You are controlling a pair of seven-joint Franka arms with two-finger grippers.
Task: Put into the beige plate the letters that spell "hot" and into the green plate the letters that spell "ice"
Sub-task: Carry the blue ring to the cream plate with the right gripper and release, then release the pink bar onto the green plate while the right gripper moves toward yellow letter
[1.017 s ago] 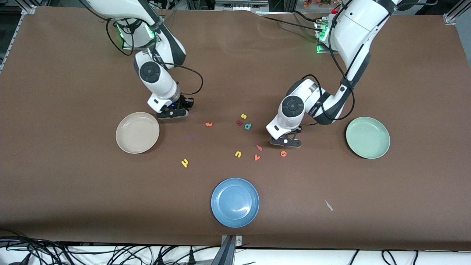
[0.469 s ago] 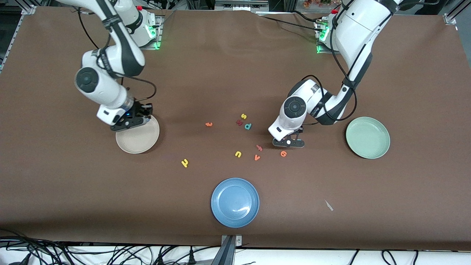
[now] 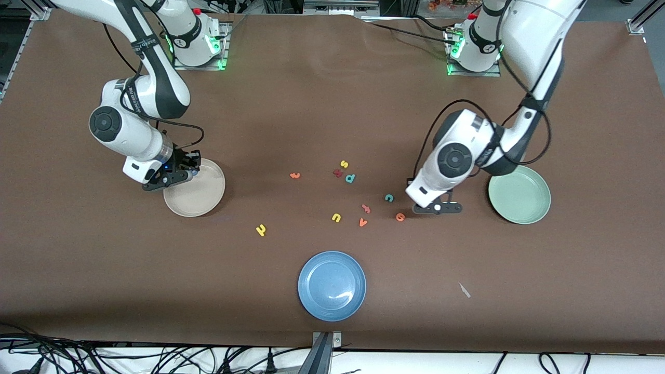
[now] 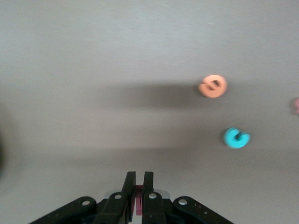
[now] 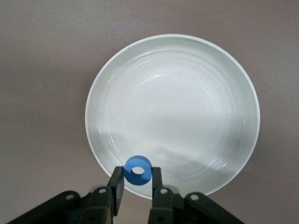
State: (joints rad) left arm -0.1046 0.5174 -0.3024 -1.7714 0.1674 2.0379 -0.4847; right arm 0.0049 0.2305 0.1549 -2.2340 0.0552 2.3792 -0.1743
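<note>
Jaws of right gripper (image 5: 137, 183) clamp blue ring "o" (image 5: 138, 170) over beige plate (image 5: 205, 84); left gripper (image 4: 138, 186) pinches dark red "i" (image 4: 138, 201).

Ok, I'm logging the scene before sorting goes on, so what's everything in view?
table: one, brown
beige plate: one, toward the right arm's end
green plate: one, toward the left arm's end
blue plate: one, nearest the front camera
yellow letters: three, loose mid-table
orange letters: four, loose mid-table
teal letters: two, mid-table
dark red letter: one, beside a teal letter
white scrap: one, nearer the camera than the green plate
blue ring: one, held over the beige plate's rim
dark red piece: one, held
right gripper: shut on the blue ring
left gripper: shut on the dark red piece, over bare table beside the green plate
</note>
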